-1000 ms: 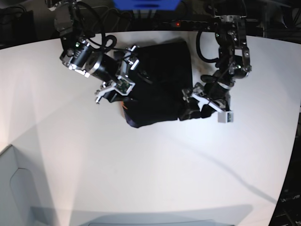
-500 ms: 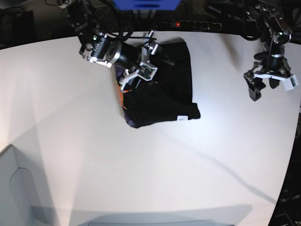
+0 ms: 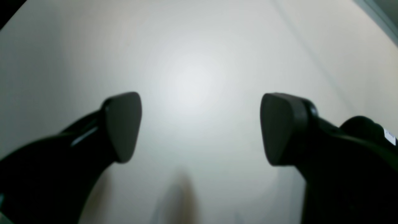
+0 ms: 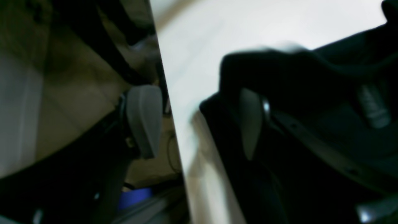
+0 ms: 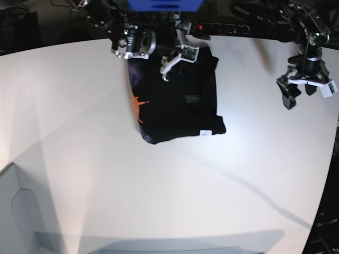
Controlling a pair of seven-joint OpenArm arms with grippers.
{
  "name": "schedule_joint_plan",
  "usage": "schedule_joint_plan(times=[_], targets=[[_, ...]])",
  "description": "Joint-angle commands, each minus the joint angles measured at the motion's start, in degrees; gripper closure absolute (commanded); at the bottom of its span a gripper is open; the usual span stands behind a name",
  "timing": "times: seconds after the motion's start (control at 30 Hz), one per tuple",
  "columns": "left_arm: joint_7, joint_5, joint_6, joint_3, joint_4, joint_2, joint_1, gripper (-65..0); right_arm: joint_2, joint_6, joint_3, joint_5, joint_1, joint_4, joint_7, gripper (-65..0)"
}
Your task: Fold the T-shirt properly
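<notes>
Work surface: a broad white table [image 5: 159,201] with a curved far edge, matte, carrying a bright central glare and long soft shadows running diagonally across it. Behind the far edge the room is dark; a blue object [image 5: 164,4] sits at top centre, beside a black strip with a small red light [image 5: 199,26]. A pale grey panel [image 5: 13,211] occupies the lower left corner. Beyond the table edge, brownish flooring [image 4: 77,93] is visible, blurred.
</notes>
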Motion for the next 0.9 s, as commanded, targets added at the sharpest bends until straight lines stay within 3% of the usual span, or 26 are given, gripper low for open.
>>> schedule_joint_plan(times=[0.0, 0.13, 0.23, 0.43, 0.6, 0.87], targets=[[-1.19, -0.62, -0.34, -0.34, 1.01, -0.82, -0.07, -58.2, 0.65, -0.25, 0.26, 0.91, 0.78, 1.21, 1.36, -40.1], [-1.19, -0.62, -0.34, -0.34, 1.01, -0.99, -0.07, -58.2, 2.93, -0.25, 0.43, 0.91, 2.62, 3.05, 1.36, -40.1], [-1.19, -0.62, -0.34, -0.34, 1.01, -0.91, -0.07, -58.3, 2.84, -0.25, 2.81, 0.91, 3.24, 3.93, 1.36, -40.1], [-1.19, -0.62, -0.34, -0.34, 1.01, -0.56, 0.63, -58.3, -3.31, -0.25, 7.11, 1.0, 5.35, -0.29, 1.36, -40.2], [-1.19, -0.62, -0.34, -0.25, 1.1, -0.38, 1.77, -58.3, -6.39, -0.25, 4.48, 1.0, 9.04, -9.34, 1.36, -40.1], [-1.19, -0.62, -0.34, -0.34, 1.1, 1.12, 4.06, -58.5, -8.23, -0.25, -6.51, 1.0, 12.03, -16.11, 1.45, -40.1]])
